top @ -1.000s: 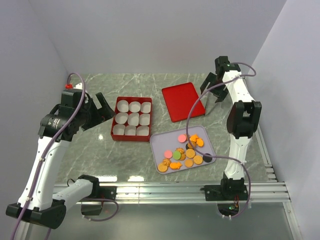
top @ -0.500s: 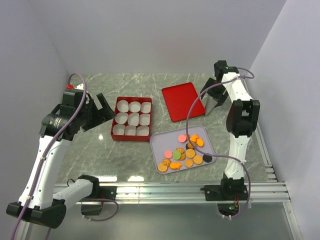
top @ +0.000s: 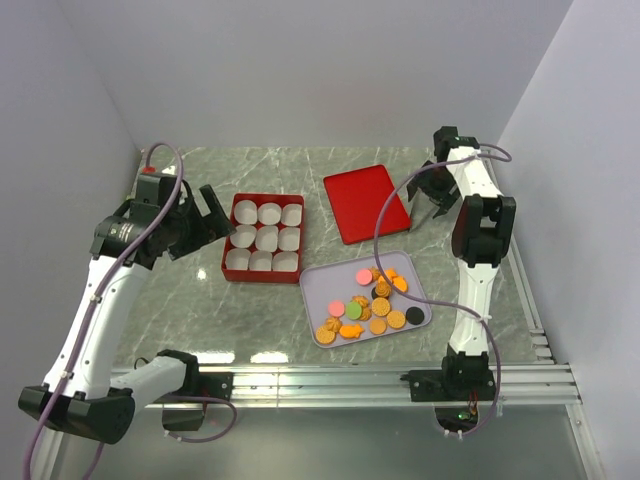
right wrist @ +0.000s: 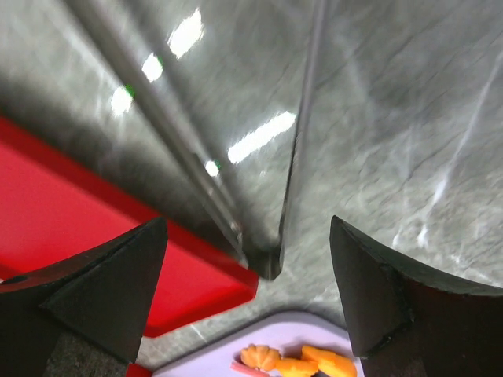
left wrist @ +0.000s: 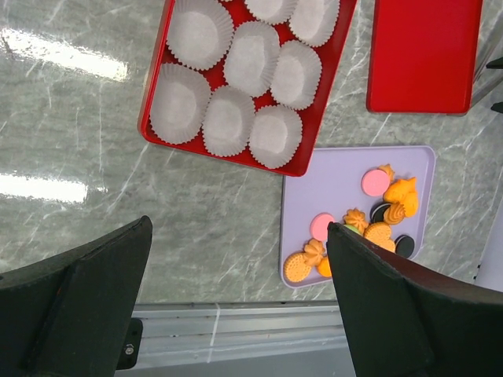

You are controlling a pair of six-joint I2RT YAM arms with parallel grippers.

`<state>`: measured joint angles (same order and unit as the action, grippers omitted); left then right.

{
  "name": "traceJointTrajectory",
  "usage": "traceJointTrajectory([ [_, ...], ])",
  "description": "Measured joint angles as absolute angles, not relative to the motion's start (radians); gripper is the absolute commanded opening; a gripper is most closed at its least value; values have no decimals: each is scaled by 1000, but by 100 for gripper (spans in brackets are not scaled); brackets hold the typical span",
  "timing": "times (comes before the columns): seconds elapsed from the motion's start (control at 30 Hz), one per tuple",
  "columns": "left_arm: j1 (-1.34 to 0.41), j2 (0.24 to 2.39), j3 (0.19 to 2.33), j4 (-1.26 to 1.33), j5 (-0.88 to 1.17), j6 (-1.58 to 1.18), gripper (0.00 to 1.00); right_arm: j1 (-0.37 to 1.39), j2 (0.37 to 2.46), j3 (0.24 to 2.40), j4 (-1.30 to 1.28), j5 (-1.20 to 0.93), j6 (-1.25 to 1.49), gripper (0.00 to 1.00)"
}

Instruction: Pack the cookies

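Both sets of jaws stand wide apart, gripping nothing: the left gripper point(top: 206, 221) is at 9 o'clock of a red box point(top: 262, 277) of white paper cups point(top: 268, 237), the right gripper point(top: 433, 199) at 3 o'clock of a flat red lid point(top: 365, 203). The cookies point(top: 380, 307), mostly orange rounds with some pink, green and black, lie heaped on a lavender tray point(top: 330, 283) at 5 o'clock of the box. A left finger point(left wrist: 393, 314) hides part of the pile; the right wrist view shows only its orange edge.
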<state>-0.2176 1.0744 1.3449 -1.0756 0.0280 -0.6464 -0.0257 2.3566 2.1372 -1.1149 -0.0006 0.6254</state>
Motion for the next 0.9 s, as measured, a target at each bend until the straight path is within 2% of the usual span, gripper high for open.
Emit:
traceJointTrajectory([
  [0.53,-218,1134,1345,-1059,19,-642,99,-40,2421,2190,-1084,-21,631,90],
  [0.7,-218,1144,1345,-1058,18,-643,99,-40,2482,2257,-1089,-23,629,81],
  [0.9,-218,1143,1345,-1056,17,-647,99,-40,2513,2302,-1116,-11,631,88],
])
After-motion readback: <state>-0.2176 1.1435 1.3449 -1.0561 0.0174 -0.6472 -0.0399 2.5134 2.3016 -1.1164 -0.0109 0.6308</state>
